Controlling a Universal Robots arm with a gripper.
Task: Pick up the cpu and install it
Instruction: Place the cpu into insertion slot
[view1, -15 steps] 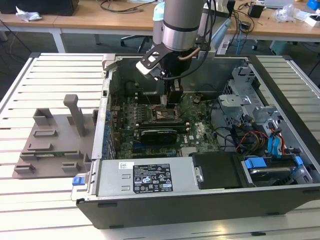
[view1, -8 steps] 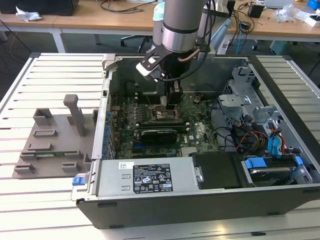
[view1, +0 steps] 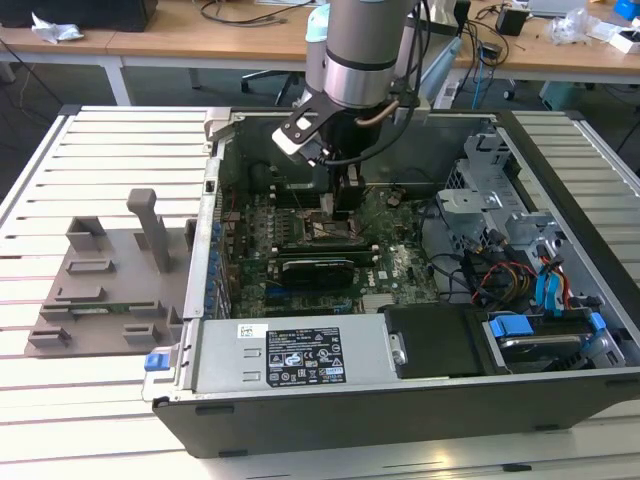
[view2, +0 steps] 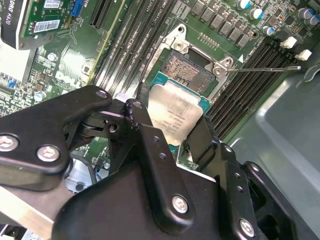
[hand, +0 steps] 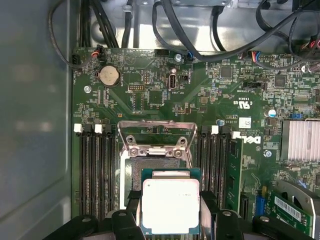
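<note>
The cpu, a square chip with a silver-grey top plate and green rim, sits between my gripper's two black fingers. It is held flat just above the motherboard, partly over the open socket. The socket's metal load frame is swung open. In the second wrist view the cpu overlaps the socket's near edge, and the bare contact field shows beyond it. In the exterior view my gripper reaches down into the open computer case, over the motherboard's middle.
Black memory slots flank the socket on both sides. A thin lever rod sticks out beside it. An expansion card, drive cage and cables fill the case. A grey fixture stands on the slatted table at the exterior view's left.
</note>
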